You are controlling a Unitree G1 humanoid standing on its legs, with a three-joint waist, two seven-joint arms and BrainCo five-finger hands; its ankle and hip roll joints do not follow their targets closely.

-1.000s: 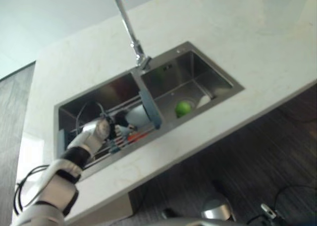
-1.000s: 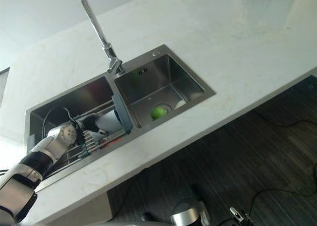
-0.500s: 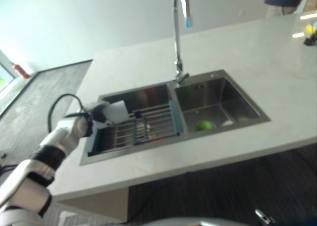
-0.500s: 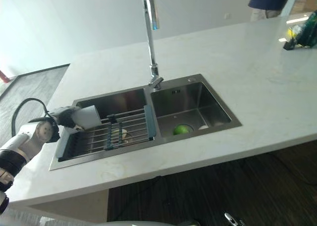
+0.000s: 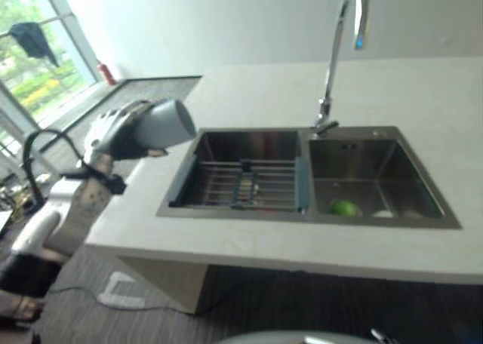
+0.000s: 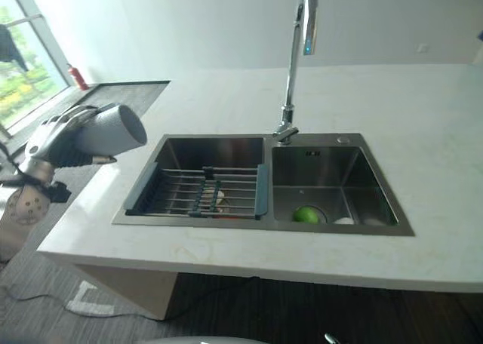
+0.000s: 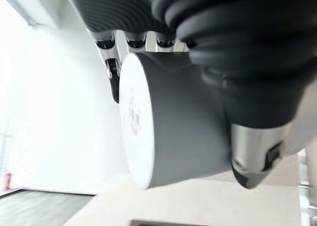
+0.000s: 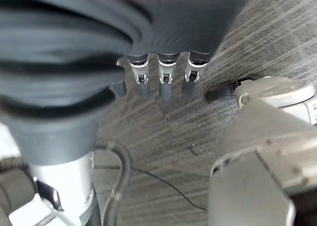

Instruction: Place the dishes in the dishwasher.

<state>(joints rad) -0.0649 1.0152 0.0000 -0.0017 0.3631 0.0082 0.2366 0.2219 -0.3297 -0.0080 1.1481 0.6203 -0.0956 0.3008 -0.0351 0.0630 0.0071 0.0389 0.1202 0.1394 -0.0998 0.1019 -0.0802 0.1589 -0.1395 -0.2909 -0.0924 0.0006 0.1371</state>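
The left hand (image 5: 113, 133) has silver fingers with dark tips. A dark ribbed cover wraps its palm and thumb base. The arm is silver-grey.

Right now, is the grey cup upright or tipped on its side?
Tipped on its side. The left hand holds the grey cup lying level beyond the counter's end, its open mouth facing the sink.

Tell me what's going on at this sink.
The left robot hand has its fingers curled round a grey cup, holding it on its side in the air beside the counter, off to the left of the sink. A rack sits across the left basin, and a green fruit lies in the right basin under the tap. The right robot hand hangs idle over the floor, holding nothing.
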